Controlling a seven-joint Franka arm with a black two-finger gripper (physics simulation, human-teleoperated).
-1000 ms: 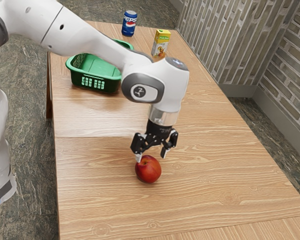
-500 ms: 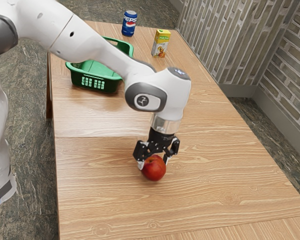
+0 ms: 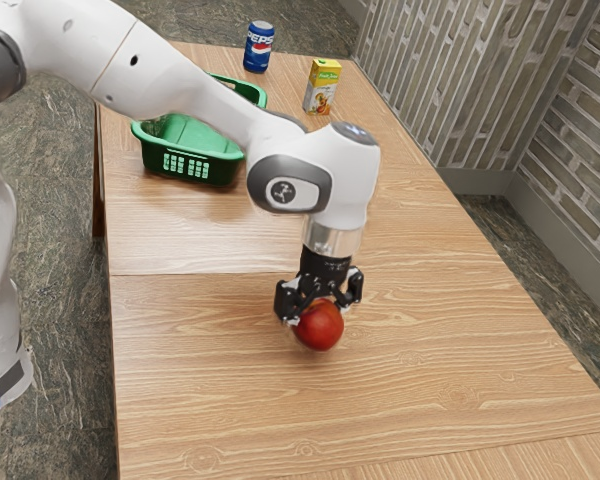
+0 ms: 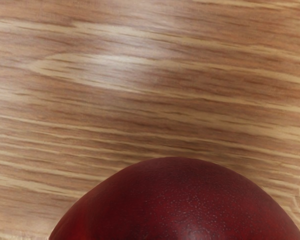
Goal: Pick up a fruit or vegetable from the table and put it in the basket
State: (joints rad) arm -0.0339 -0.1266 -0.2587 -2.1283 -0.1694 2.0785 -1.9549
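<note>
Exterior view: bright, even light | table [image 3: 200,400]: soft sheen beyond the red fruit [image 3: 320,326], faint ghosting at the red fruit's lower edge | wrist view: whitish glare apart from the red fruit, soft shade beside it, its skin dark maroon

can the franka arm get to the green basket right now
Probably yes: nothing stands on the table between the pincer, shut on the red fruit, and the open-topped green basket.
</note>
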